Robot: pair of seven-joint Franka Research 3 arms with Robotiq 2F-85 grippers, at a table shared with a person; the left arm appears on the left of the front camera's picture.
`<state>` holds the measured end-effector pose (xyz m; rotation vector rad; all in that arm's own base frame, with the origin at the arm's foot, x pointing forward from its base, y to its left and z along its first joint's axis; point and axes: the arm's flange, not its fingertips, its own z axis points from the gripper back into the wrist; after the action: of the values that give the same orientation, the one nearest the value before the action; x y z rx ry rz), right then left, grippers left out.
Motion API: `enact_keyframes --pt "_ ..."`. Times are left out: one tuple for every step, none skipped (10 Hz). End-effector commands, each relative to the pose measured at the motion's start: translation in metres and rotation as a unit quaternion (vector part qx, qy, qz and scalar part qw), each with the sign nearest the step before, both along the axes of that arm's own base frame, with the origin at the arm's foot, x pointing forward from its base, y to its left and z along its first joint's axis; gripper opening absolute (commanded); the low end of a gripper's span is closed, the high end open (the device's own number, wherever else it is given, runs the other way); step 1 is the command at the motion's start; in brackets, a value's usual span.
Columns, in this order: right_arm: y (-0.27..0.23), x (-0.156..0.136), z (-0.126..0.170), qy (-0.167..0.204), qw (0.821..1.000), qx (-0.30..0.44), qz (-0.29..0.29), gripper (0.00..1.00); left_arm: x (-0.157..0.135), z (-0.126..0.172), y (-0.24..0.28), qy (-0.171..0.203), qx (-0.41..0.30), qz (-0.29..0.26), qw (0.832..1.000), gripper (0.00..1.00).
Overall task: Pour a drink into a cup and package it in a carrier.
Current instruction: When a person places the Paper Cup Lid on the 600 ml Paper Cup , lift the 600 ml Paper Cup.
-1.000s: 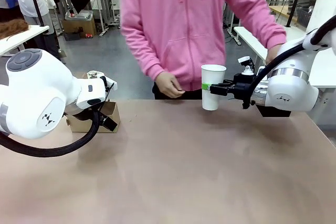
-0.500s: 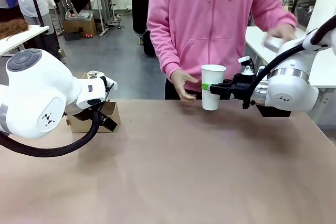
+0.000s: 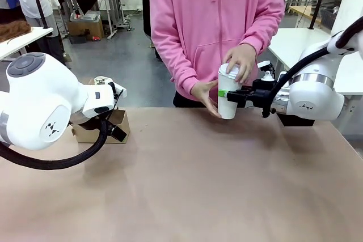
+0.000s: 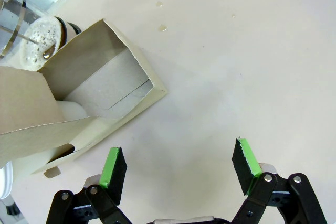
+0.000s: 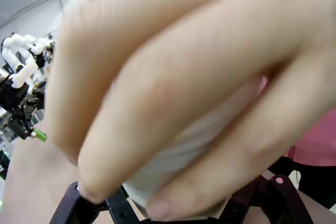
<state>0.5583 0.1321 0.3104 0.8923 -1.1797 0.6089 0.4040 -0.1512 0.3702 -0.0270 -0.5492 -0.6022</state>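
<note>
Right hand (image 3: 228, 94) is clamped side-on around the middle of the cup (image 3: 228, 109), holding it upright at the far edge of the surface (image 3: 198, 185); I cannot tell whether the base rests on it. A person's hand (image 3: 242, 62) presses a white lid (image 3: 229, 72) onto the rim from twelve o'clock, and the other hand (image 3: 205, 96) steadies the wall at nine o'clock. The carrier (image 3: 108, 124) lies well apart, at nine o'clock from the cup. The left hand (image 4: 180, 163) hangs wide open just beside the carrier, whose open slot (image 4: 113, 85) is at ten o'clock and the jug (image 4: 13, 19) beyond. The left arm is nearer the carrier, but the right has the cup. Once lidded, the cup probably has to cross toward nine o'clock with its long axis kept vertical.
</note>
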Motion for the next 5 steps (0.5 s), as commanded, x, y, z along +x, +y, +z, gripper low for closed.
enact_keyframes --pt "0.0022 0.0005 0.0029 -0.004 1.0 0.005 -0.004 0.81 -0.0003 0.0003 0.0 0.0 -0.001 0.0 1.0 1.0" --pt "0.0022 0.0005 0.0029 -0.004 1.0 0.005 -0.004 0.81 -0.0003 0.0003 0.0 0.0 -0.001 0.0 1.0 1.0" --pt "0.0022 0.0005 0.0029 -0.004 1.0 0.005 -0.004 0.81 -0.0003 0.0003 0.0 0.0 -0.001 0.0 1.0 1.0" --pt "0.0022 0.0005 0.0029 -0.004 1.0 0.005 -0.004 0.81 -0.0003 0.0003 0.0 0.0 -0.001 0.0 1.0 1.0" --pt "0.0022 0.0005 0.0029 -0.004 1.0 0.005 -0.004 0.81 -0.0003 0.0003 0.0 0.0 -0.001 0.0 1.0 1.0"
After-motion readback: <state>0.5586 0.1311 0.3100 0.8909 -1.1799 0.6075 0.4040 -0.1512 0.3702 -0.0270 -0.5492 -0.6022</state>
